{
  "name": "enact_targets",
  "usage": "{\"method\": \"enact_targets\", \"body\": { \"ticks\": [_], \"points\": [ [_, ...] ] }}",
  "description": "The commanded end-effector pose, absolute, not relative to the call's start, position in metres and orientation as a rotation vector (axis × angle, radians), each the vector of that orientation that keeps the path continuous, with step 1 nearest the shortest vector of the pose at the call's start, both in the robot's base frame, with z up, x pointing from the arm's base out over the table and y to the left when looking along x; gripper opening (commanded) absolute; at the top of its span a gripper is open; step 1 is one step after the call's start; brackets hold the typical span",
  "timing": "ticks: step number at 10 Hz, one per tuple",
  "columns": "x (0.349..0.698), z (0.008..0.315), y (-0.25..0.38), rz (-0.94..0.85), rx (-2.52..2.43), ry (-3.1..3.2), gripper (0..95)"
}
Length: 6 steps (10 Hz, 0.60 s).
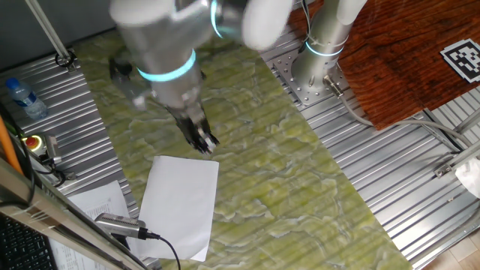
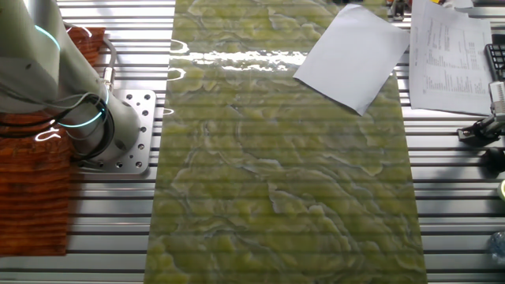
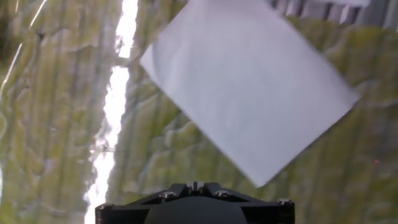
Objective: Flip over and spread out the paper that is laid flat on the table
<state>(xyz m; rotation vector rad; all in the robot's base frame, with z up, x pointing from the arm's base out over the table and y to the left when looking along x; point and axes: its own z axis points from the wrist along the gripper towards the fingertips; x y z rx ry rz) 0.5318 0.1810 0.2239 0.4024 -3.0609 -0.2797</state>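
White paper (image 1: pixel 180 204) lies flat on the tabletop (image 1: pixel 285 187), unflipped; the hand (image 1: pixel 202 140) hovers near, grip state unclear.

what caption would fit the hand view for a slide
Hand camera looks down on the blank white paper lying flat on the green marbled table.

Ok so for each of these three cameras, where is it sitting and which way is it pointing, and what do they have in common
One fixed view: high above the table, angled down; the arm and gripper hang near the paper.
The other fixed view: high on the opposite side, looking down the table's length; only the arm's base and lower links show, with the paper at the far end.
Hand view: on the hand, looking down at the paper; only the dark gripper body shows at the bottom edge.
Shared: all three show the paper lying flat on the green-yellow table.
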Motion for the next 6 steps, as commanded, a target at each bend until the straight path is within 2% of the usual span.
{"method": "enact_targets", "body": {
  "ticks": [1,2,4,6],
  "points": [
    [0.541,0.225,0.177,-0.178,0.431,-3.037,0.0],
    [0.540,0.226,0.202,-0.094,0.379,-3.015,0.0],
    [0.540,0.226,0.202,0.020,0.220,-3.029,0.0],
    [0.540,0.226,0.202,-0.003,0.162,-3.033,0.0]
  ]
}}
